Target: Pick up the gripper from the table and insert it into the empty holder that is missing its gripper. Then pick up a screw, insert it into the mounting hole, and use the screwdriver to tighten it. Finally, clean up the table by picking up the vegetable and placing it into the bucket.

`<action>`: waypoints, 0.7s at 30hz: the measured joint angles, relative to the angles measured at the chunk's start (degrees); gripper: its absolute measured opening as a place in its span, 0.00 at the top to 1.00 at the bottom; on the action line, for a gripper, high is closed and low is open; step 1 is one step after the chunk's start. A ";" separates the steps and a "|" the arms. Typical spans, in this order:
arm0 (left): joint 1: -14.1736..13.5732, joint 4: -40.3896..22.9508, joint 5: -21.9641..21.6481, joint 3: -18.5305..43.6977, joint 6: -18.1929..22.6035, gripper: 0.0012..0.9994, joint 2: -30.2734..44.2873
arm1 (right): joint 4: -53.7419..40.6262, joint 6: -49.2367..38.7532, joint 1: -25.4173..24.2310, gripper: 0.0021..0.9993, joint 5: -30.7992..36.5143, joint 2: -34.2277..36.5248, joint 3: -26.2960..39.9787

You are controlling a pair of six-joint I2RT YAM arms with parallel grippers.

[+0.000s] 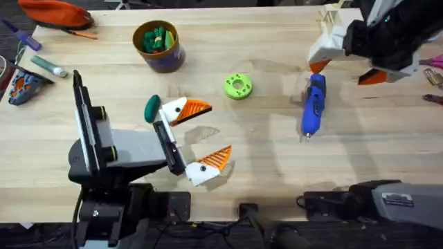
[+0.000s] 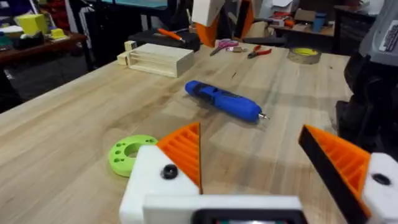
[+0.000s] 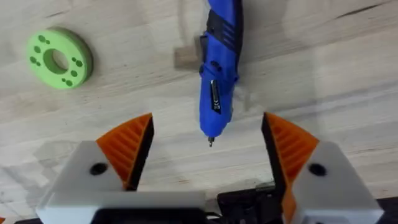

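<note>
One screwdriver [image 1: 313, 105], tip toward bases

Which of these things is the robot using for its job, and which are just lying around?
For the job: screwdriver, vegetable, bucket.
Lying about: green disc, wooden block, orange pouch, pliers.

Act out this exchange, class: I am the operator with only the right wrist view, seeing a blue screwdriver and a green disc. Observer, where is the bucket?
Observer: The bucket stands at the table's far side, left of the middle in the overhead view, with green pieces inside.
Operator: And the vegetable?
Observer: The vegetable lies close beside the left gripper, nearer the arms' bases than the bucket.
Operator: Is that gripper holding anything?
Observer: No; its fingers are open with nothing between them.
</note>
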 joint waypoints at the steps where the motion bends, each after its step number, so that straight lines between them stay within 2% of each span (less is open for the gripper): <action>1: 0.00 -0.05 0.14 0.00 0.00 0.01 -0.02 | 0.00 0.00 0.00 0.01 -0.02 0.00 0.00; 18: 0.00 -0.16 0.45 0.00 -0.02 0.02 0.00 | 0.00 0.00 0.00 0.01 0.00 -0.01 0.00; 19: 0.00 -0.18 0.45 0.00 -0.12 0.13 0.00 | 0.00 0.00 0.00 0.01 0.00 -0.02 0.00; 21: 0.00 -0.19 0.45 0.00 -0.02 0.47 -0.01 | 0.00 0.00 0.00 0.01 0.00 -0.01 0.00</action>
